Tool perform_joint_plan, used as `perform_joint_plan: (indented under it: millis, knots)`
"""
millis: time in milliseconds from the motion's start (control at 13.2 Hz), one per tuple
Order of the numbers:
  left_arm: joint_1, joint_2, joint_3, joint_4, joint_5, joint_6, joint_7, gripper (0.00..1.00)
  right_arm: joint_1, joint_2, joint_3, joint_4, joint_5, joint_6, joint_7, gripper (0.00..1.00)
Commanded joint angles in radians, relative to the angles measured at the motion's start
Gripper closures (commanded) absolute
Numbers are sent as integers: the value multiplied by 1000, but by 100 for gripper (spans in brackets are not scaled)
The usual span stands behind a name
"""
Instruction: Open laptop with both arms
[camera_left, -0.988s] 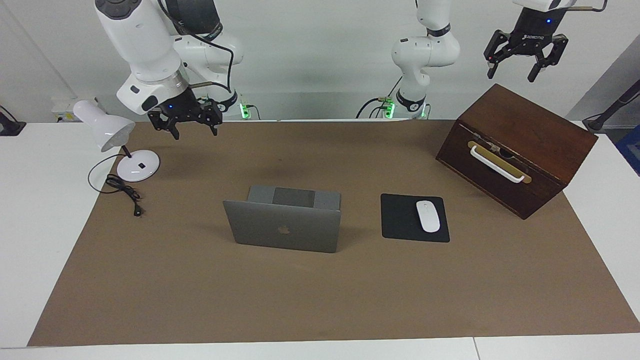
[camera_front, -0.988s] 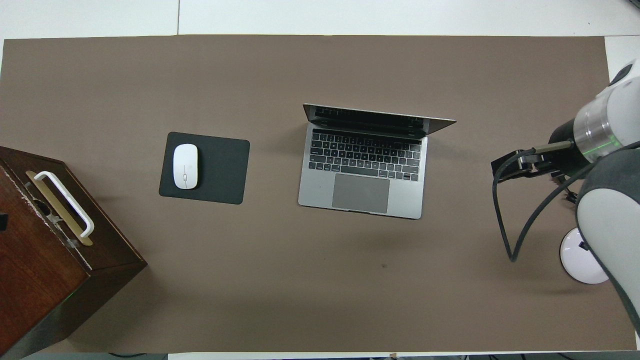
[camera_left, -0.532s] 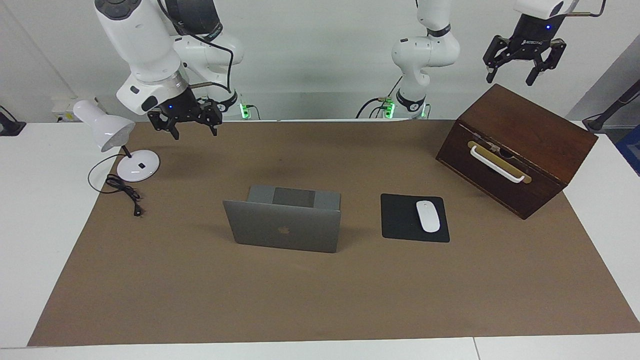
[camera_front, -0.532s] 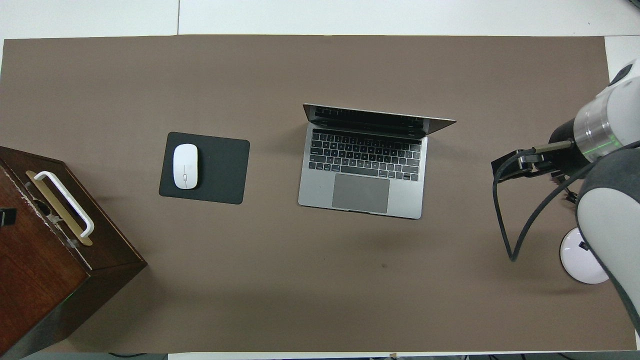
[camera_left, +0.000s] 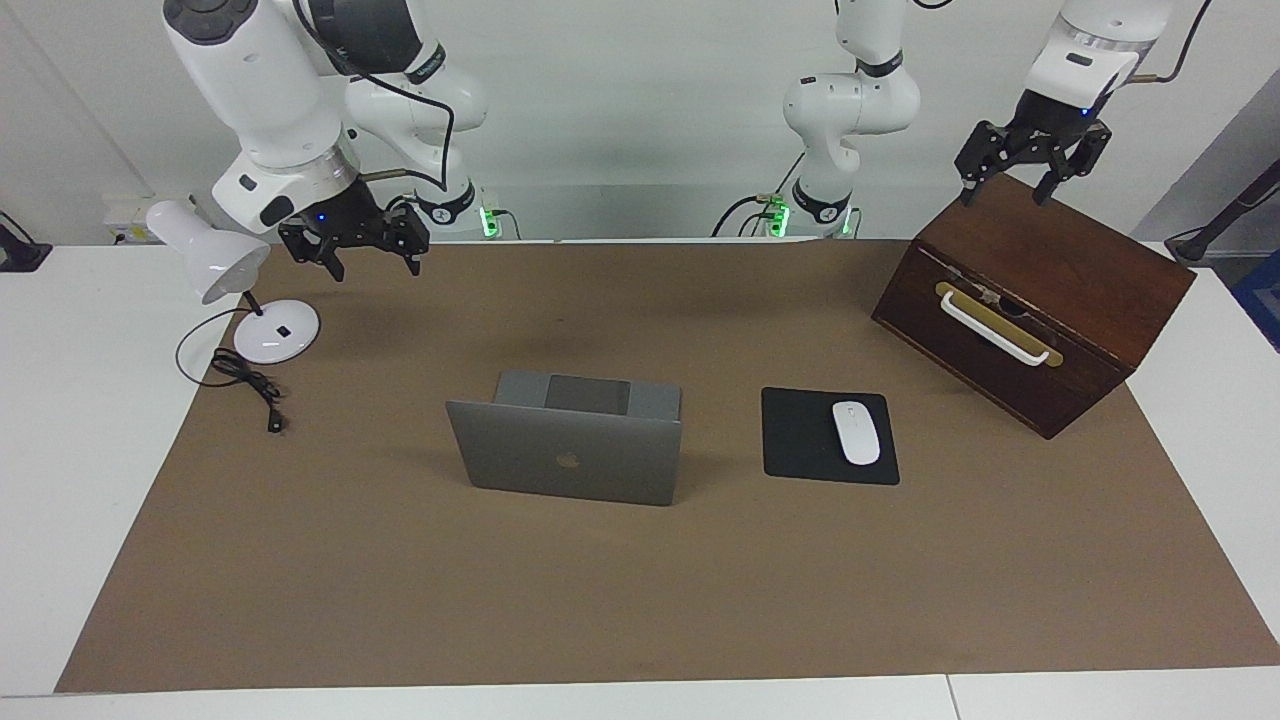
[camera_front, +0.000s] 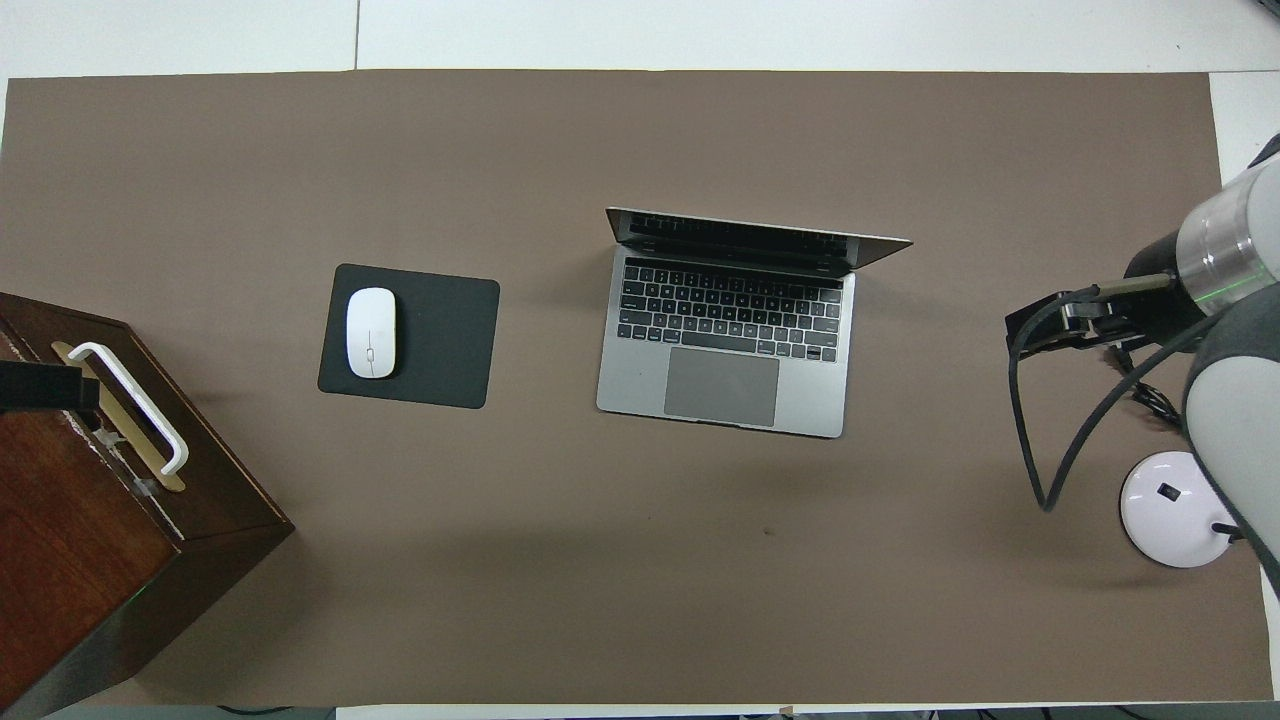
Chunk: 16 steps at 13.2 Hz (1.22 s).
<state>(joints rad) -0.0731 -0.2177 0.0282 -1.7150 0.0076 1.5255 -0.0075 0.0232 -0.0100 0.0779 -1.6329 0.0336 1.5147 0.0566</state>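
Two grippers hang in the air, both with fingers apart and holding nothing. The left gripper (camera_left: 1004, 187) is over the one wooden box (camera_left: 1040, 300); the right gripper (camera_left: 371, 262) is over the brown mat (camera_left: 640, 600) beside the one white lamp (camera_left: 215, 265). One laptop (camera_left: 570, 450) stands open mid-table. Toward the left arm's end lies one black mouse pad (camera_left: 800, 435) carrying one white mouse (camera_left: 856, 432).

Lamp (camera_left: 215, 262); mouse (camera_left: 856, 432); wooden box (camera_left: 1040, 290)
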Motion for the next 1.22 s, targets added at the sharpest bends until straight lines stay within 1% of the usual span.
perform_joint_plan:
  millis: [0,228,456,608,836,988,1140]
  knots:
    - [-27,23,18,8,-11,18,-63,0,-2,5,-3,7,17,5,8,0]
    - [-53,9,26,2,1,2,-75,0,0,5,-3,7,17,5,9,0]
    - [-51,24,42,6,2,5,-72,0,0,5,-3,8,17,7,9,0]
    - [-43,49,41,6,0,-10,-74,0,-2,5,-1,8,17,7,9,0]
    - [-37,61,33,5,0,-15,-78,0,0,5,-1,7,17,7,9,0]
    - [-43,73,35,5,-1,-8,-132,0,0,5,-1,7,17,7,11,0]
    - [-34,73,23,5,-1,-10,-143,0,0,5,-1,7,17,7,11,0]
